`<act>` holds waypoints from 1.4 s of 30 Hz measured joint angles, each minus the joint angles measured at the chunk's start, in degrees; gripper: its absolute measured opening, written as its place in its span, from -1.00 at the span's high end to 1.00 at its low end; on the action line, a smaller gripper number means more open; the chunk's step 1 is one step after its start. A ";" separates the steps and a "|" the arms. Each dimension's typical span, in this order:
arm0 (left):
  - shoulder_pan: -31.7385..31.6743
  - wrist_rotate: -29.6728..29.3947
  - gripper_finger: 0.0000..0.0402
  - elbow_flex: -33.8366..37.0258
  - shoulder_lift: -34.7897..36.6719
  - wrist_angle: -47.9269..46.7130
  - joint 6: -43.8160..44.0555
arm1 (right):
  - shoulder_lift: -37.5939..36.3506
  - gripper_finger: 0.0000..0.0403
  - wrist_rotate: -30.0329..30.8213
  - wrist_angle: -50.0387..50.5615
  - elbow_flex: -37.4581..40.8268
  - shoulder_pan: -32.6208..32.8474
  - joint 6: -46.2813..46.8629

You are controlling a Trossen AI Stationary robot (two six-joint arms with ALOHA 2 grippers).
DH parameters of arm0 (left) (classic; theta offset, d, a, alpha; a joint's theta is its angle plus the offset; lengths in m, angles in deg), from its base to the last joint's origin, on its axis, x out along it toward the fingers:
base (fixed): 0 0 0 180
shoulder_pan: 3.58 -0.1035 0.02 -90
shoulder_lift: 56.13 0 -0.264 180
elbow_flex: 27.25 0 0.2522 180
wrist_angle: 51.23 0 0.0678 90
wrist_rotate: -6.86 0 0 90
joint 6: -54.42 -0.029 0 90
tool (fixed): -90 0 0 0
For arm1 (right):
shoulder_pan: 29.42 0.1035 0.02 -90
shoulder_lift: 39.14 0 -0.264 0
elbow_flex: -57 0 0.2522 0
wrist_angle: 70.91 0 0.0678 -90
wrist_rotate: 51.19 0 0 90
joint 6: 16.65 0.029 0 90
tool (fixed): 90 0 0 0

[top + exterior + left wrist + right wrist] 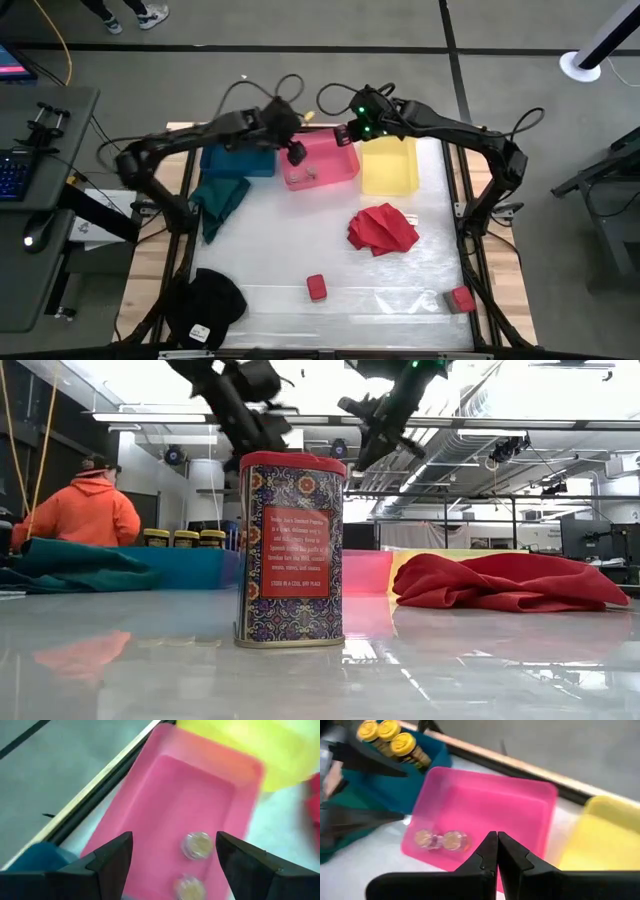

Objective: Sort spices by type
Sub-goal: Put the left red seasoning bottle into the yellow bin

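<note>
A: Pink bin [165, 800], left wrist view?
B: Near end cut off; lower pale jar [183, 889] half out of picture, blurred.
A: Red tin [291, 548], low view?
B: Hides the pink bin's left part; label print too small to read.

Two jars [439, 840] in middle bin [485, 800] (side by side).

Bright overhead glare, blurred wrist views

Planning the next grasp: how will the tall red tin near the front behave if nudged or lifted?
The red tin stands upright, taller than wide, so a high push may tip it. Its flat sides should suit fingers, and its boxy shape probably won't roll.
</note>
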 joint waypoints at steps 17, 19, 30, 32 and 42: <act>26.36 -10.19 0.93 48.87 32.32 22.01 43.05 | 21.67 1.00 -16.49 -15.58 0.07 0.72 -1.77; 28.82 -11.76 0.97 50.49 32.35 22.20 47.30 | 22.60 1.00 -14.95 -15.63 0.07 0.74 -1.11; 28.26 -19.08 1.00 51.82 25.24 26.81 47.46 | 26.66 1.00 -12.82 -18.86 0.04 0.96 1.12; 27.27 -18.95 1.00 51.83 23.02 30.16 45.98 | 27.19 1.00 -12.84 -19.01 0.04 1.17 2.30; 23.42 -17.14 1.00 51.84 12.13 43.98 44.53 | 27.31 1.00 -14.67 -19.23 0.04 2.88 3.51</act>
